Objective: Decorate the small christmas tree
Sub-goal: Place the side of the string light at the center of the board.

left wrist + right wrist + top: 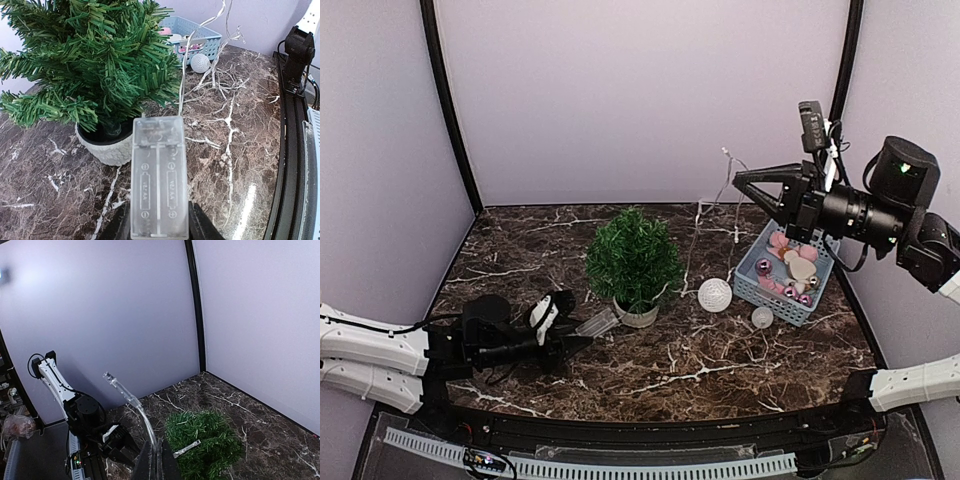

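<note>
Low at the table's near left, the left gripper (pixel 570 343) clamps the end of a clear battery box (pixel 159 175), jaws narrowed against its two sides. The box's moulded lid shows plus and minus marks in two cell bays; its finer lettering is too blurred to read. Just beyond the box's far end stands the small christmas tree (pixel 633 258) in its pale pot (pixel 107 145), near mid-table. Farther right lie a white ball (pixel 715 294) and a blue basket (pixel 785 290). Raised above the basket, the right gripper (pixel 740 180) pinches the light string (pixel 127 395), fingers closed.
</note>
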`<action>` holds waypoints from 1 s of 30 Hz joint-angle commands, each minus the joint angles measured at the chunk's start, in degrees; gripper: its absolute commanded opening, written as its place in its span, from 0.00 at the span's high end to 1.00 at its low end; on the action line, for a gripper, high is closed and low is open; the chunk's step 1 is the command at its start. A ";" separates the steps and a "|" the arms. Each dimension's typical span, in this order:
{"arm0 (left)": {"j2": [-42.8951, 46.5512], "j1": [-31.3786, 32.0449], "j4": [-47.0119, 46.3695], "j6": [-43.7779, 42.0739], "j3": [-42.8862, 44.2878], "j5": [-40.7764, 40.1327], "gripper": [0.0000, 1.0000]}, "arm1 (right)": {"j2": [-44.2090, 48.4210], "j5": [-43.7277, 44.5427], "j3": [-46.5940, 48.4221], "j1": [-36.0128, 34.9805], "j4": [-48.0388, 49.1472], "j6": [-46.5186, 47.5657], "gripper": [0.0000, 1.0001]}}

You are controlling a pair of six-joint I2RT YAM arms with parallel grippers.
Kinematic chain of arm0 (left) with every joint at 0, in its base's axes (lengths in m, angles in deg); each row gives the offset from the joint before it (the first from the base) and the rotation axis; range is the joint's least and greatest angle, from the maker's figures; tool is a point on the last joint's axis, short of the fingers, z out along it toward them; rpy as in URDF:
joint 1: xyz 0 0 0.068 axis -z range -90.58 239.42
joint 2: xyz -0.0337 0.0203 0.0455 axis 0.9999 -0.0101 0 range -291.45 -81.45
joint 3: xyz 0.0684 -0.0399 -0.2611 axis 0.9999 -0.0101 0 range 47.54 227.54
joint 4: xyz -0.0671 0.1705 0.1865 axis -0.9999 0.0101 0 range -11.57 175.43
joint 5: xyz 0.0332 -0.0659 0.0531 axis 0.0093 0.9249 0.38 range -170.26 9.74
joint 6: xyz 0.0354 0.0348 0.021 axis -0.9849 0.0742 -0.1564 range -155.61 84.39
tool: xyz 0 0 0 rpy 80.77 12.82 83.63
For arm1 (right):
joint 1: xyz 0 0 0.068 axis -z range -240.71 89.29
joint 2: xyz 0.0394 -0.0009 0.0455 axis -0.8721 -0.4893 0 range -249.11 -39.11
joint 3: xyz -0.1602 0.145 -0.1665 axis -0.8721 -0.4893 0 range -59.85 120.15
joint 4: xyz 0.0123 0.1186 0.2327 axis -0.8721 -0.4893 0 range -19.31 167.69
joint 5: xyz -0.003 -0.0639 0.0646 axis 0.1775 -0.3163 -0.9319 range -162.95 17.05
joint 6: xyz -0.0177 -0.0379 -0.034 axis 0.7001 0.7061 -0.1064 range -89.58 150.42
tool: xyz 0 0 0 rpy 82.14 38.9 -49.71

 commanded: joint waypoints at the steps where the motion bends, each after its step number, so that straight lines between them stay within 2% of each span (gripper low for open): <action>1: 0.50 -0.35 1.87 1.28 -0.38 -1.96 0.68 | -0.33 -0.28 1.53 0.29 4.83 0.06 1.00; 4: -1.67 -0.42 1.64 2.70 1.04 -3.73 0.68 | -0.86 0.68 1.01 0.25 5.86 -0.24 1.00; 9: -4.82 -0.98 -3.75 3.70 1.23 -5.34 0.68 | -1.79 2.85 -0.02 0.25 6.94 -1.03 1.00; 22: -13.26 -4.23 -13.53 3.40 2.67 -2.99 0.68 | -1.87 7.04 -1.01 0.25 6.50 -1.39 1.00; 30: -17.75 -5.62 -16.62 2.98 4.68 -0.81 0.68 | -1.29 16.23 -2.48 0.35 3.96 -2.67 1.00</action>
